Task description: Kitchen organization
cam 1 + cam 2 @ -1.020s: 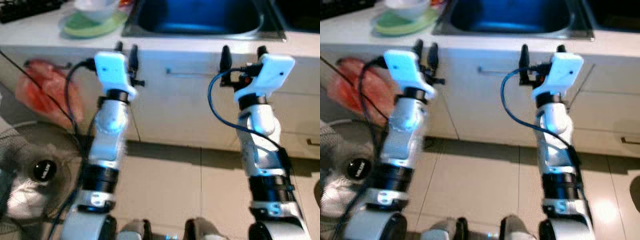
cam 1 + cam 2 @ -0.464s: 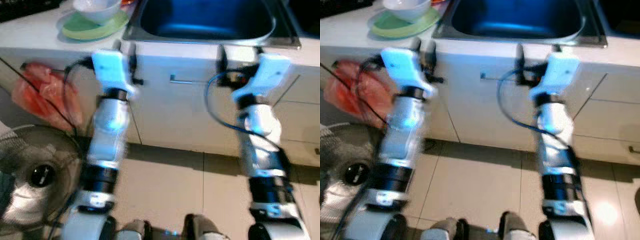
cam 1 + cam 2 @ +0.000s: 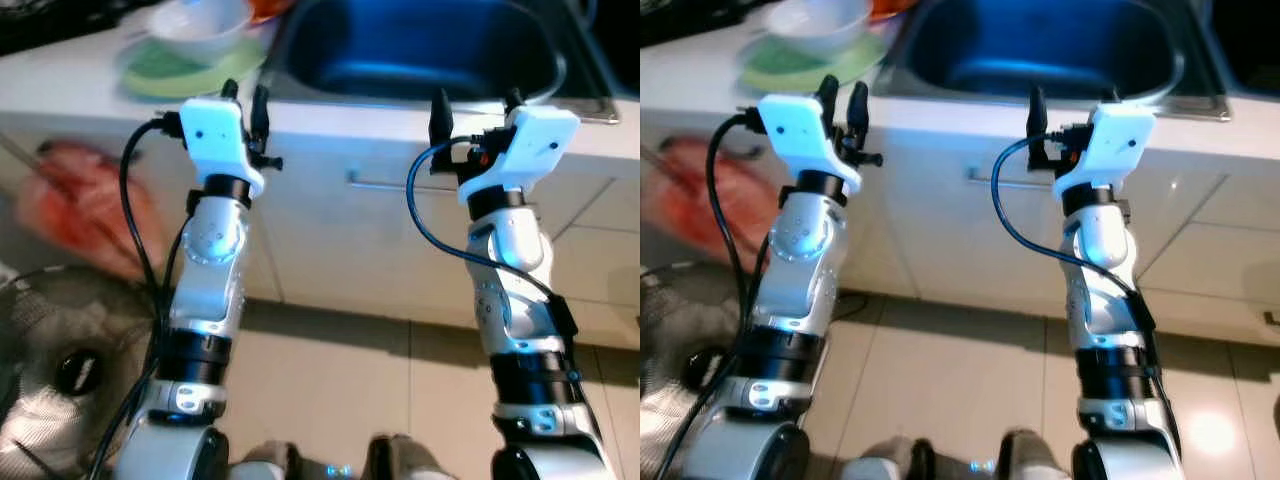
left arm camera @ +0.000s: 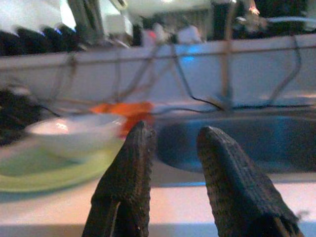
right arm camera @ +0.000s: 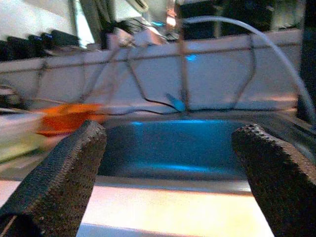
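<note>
The left gripper [image 3: 245,95], two long black fingers on a silver arm, is raised at the front edge of the white kitchen counter [image 3: 90,85]; its fingers [image 4: 129,168] stand a narrow gap apart and hold nothing. Just beyond its tips and a little to its left sits a white ceramic bowl [image 4: 74,133] on a flat pale green plate [image 4: 44,173]. An orange object [image 4: 123,109], too blurred to identify, lies behind the bowl.

The right gripper [image 3: 475,102] is raised at the same counter edge, well apart from the left one. Its fingers [image 5: 64,173] are spread wide and hold nothing. Straight ahead of it lies the deep stainless steel sink basin [image 5: 173,148], lit blue inside. A pale flexible hose arcs above the basin.

Below both grippers runs the white cabinet front [image 3: 330,230] with a thin metal bar handle [image 3: 400,184]. Down to the left gripper's left hangs a red plastic bag [image 3: 75,205], and under that stands a grey floor fan [image 3: 50,375]. Beige floor tiles [image 3: 350,380] lie between the arms.
</note>
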`<state>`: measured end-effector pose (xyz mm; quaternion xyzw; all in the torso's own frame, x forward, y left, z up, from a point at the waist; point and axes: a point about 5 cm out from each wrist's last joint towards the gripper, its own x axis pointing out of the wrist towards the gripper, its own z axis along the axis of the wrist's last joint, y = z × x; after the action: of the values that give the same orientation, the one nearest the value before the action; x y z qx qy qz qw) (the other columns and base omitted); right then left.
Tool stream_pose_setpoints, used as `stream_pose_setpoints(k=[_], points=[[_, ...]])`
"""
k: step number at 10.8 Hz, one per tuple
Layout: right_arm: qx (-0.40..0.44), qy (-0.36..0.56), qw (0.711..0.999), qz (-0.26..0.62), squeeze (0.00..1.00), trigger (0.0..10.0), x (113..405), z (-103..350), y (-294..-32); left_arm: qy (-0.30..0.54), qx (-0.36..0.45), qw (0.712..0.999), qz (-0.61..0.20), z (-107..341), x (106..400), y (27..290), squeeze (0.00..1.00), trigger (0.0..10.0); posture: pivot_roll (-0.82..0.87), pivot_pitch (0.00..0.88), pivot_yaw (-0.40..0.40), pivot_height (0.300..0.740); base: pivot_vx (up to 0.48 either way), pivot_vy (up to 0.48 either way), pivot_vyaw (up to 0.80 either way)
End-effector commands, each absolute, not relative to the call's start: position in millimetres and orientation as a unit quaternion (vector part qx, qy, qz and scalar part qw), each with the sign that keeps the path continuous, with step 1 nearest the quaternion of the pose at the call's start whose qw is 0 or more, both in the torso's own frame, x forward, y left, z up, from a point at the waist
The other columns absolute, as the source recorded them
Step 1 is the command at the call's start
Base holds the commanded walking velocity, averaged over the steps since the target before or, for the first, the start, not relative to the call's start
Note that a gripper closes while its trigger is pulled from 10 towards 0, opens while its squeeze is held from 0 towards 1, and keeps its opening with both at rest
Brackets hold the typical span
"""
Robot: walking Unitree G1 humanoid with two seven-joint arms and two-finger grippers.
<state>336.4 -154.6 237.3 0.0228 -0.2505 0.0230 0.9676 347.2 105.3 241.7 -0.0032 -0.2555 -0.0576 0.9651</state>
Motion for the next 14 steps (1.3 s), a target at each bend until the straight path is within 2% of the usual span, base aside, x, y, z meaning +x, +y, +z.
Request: stream_pose_setpoints(k=[1, 14], points=[[0.03, -0.259, 0.965, 0.022, 0.0, 10.0, 335.3, 241.9, -154.7, -0.26, 0.0, 0.964, -0.056, 244.4, 347.0, 106.8, 0.0, 10.0, 0.06, 0.172, 0.059, 0.74, 0.349, 0.0, 0.0], [0.032, -0.261, 0.964, 0.025, 0.0, 10.0, 336.1, 243.0, -152.3, -0.259, 0.0, 0.964, -0.054, 245.3, 348.0, 108.0, 0.0, 10.0, 0.07, 0.182, 0.057, 0.74, 0.349, 0.0, 0.0]])
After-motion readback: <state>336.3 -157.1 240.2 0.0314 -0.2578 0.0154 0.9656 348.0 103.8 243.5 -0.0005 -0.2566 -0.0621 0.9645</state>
